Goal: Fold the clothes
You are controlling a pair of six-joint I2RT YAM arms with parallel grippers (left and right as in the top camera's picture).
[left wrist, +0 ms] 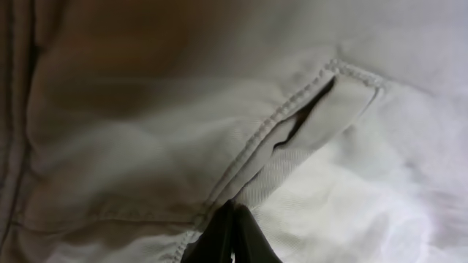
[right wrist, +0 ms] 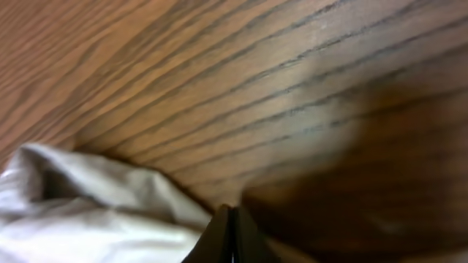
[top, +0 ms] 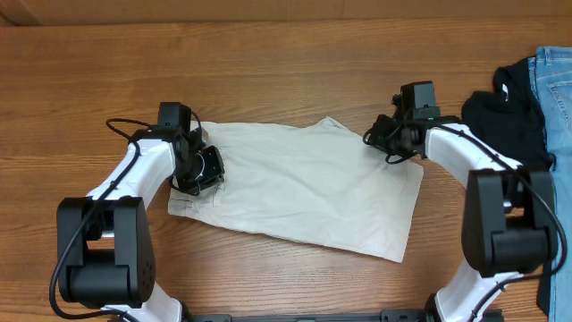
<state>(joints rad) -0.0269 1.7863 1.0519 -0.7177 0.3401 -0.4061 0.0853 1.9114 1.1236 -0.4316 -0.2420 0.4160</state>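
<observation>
Fingers together, the left end effector [top: 207, 170] at 9 o'clock of the shorts [top: 304, 188] and the right end effector [top: 374, 136] at 2 o'clock appear placed to start a fold

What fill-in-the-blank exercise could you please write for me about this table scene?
The beige shorts lie on a ____ table.
The left gripper and right gripper both have their jaws ____.
The garment between the shorts and the blue jeans is coloured ____.
Missing words: wooden, shut, black.
</observation>
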